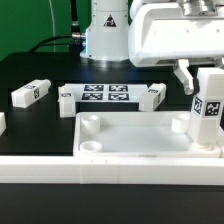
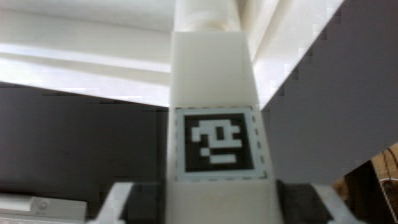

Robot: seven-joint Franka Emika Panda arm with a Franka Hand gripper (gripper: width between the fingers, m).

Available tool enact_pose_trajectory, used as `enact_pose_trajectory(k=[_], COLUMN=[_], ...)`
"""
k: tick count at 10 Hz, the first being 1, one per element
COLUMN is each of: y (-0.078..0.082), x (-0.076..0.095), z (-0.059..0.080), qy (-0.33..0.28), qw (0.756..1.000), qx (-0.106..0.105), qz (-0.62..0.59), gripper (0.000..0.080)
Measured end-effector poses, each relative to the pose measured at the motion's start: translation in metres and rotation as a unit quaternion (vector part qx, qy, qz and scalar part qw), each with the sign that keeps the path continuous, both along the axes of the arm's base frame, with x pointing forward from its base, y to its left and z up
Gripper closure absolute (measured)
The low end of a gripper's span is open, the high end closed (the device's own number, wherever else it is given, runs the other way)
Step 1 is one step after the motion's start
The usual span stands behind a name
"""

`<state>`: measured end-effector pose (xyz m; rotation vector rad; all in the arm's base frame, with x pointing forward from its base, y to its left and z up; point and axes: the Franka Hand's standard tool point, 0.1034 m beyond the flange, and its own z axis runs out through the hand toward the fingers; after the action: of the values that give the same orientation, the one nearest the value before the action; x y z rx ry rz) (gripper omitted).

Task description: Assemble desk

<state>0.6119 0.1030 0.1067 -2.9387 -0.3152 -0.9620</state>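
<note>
Gripper [image 1: 203,82] clamped on upright leg [image 1: 208,108], which stands in near corner socket of tabletop [image 1: 130,152], exterior view's right. How deep it sits: unclear. Three loose legs [image 1: 30,93] lie on table behind. Looks like first of four.

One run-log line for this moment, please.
step: fitting leg | gripper: shut on leg, upright | place: corner of tabletop, exterior view's right | seated: cannot tell | loose legs: lying flat, apart from tabletop
</note>
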Motion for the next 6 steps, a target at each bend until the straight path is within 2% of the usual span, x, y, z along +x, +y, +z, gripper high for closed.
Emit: enact_pose_trajectory(k=[6], y=[0.0000], x=[-0.0003], z=[-0.0008], qy=[0.003], qw=[1.000], qx=[0.000], qz=[0.001], gripper=[0.0509])
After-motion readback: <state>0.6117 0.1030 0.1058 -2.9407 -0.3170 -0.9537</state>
